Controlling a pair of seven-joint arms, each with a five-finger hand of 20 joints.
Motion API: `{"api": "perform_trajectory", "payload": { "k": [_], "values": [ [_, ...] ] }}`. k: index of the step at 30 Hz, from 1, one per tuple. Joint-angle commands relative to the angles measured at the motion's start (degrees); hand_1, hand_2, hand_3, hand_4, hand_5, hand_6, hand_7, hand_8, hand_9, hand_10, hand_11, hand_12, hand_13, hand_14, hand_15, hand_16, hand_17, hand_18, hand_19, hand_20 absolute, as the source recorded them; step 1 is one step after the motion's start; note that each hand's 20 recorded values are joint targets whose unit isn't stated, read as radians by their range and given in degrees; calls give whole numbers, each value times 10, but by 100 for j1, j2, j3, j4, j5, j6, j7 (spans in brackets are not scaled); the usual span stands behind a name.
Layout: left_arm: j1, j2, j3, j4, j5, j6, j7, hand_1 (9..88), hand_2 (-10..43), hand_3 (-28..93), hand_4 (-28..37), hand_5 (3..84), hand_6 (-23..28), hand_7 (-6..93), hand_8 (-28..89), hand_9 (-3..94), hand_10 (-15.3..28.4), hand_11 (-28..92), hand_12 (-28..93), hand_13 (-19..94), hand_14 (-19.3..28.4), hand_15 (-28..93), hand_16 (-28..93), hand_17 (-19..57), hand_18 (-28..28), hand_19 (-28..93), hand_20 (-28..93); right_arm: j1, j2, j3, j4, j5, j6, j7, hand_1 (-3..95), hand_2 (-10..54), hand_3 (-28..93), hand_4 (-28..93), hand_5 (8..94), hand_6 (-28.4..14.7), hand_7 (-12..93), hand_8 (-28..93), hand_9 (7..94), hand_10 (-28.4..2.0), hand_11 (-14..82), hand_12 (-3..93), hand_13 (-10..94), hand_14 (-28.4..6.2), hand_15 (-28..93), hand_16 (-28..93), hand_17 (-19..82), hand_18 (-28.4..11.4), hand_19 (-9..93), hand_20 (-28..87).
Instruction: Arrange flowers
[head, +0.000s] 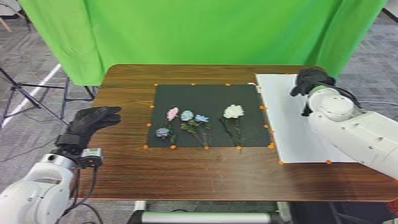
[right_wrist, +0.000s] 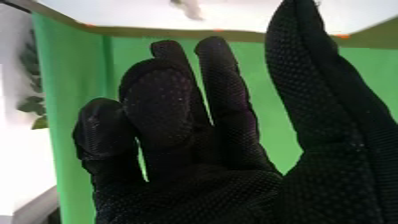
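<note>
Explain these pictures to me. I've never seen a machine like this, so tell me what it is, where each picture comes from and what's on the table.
This is a robot with two white arms, a left one and a right one, each ending in a black-gloved hand.

The head view looks forward and down over a brown table. A dark sheet carries the flowers: a pink one, bluish ones and a white one. To the right lies a white sheet, and a green curtain hangs behind.

The other picture comes from the right wrist, looking along the right hand, whose fingers are open and hold nothing. The left hand is beside the dark sheet, and I see no flower in it.
</note>
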Motion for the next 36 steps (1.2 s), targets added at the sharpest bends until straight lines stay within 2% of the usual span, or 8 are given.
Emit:
{"api": "perform_trajectory", "payload": {
  "k": [1, 6, 10, 12, 17, 26, 32, 36],
  "values": [
    [58, -67, -18, -11, 13, -44, -27, 328, 128, 574, -214, 526, 26, 162, -83, 518, 167, 236, 92, 408, 209, 247, -40, 49, 167, 319, 191, -313, 23, 291, 158, -31, -203, 158, 433, -95, 625, -156, 572, 9, 152, -76, 588, -138, 88, 203, 758, -69, 666, 297, 423, -212, 885, 571],
    [40, -77, -18, -8, 19, -69, -33, 328, 129, 573, -214, 526, 23, 162, -84, 518, 167, 236, 92, 407, 210, 247, -40, 49, 168, 319, 191, -367, 15, 140, 281, -24, 296, 65, 592, -68, 498, -142, 662, 24, 158, 26, 665, -124, 114, 191, 788, -60, 654, 297, 445, -206, 893, 564],
    [66, -84, -35, -28, 12, -45, -19, 328, 130, 574, -214, 527, 24, 162, -84, 518, 167, 236, 93, 407, 210, 247, -40, 49, 167, 319, 191, -277, 83, -104, 259, -68, 798, -57, 669, -74, 476, -146, 746, 25, 167, 39, 820, -104, 45, 323, 834, -35, 649, 313, 487, -194, 915, 565],
    [76, -72, -39, -34, 4, -38, -19, 328, 130, 574, -214, 527, 27, 160, -84, 518, 166, 236, 93, 406, 210, 247, -39, 49, 167, 319, 191, -166, 176, -227, 132, 23, 1085, -78, 681, -80, 480, -151, 766, 24, 168, 43, 849, -98, 44, 341, 849, -27, 649, 316, 498, -191, 923, 562],
    [71, -48, -46, -36, 0, -31, -25, 326, 130, 576, -215, 523, 32, 157, -81, 518, 167, 235, 92, 407, 210, 247, -40, 49, 167, 319, 191, 78, 602, -292, -625, 278, 1576, -71, 681, -85, 494, -154, 779, 21, 167, 45, 863, -86, 48, 350, 858, -24, 652, 320, 513, -188, 929, 562],
    [141, -37, -140, -91, 4, -57, -84, 323, 131, 578, -218, 521, 37, 154, -80, 516, 167, 235, 93, 405, 209, 247, -40, 49, 166, 317, 189, -460, 1274, 453, -2684, 2217, 1302, 494, 674, -94, 511, -139, 796, 13, 157, 45, 874, -95, 44, 348, 861, -23, 651, 328, 521, -187, 932, 563],
    [170, -15, -185, -108, 15, -56, -123, 321, 131, 581, -218, 521, 38, 155, -79, 516, 167, 234, 92, 404, 209, 246, -39, 49, 164, 302, 181, -656, 1437, 243, -3280, 2478, 1286, 168, 683, -95, 495, -125, 803, 7, 147, 49, 878, -105, 42, 345, 864, -23, 648, 328, 523, -188, 932, 562],
    [98, -18, -122, -83, 28, -82, -117, 322, 131, 580, -218, 521, 37, 155, -79, 515, 167, 235, 92, 404, 209, 247, -39, 48, 163, 298, 179, -640, 1409, -125, -3401, 2018, 1622, -148, 684, -95, 492, -122, 804, 6, 144, 51, 877, -107, 41, 344, 865, -23, 646, 328, 524, -188, 932, 563]
  ]
}}
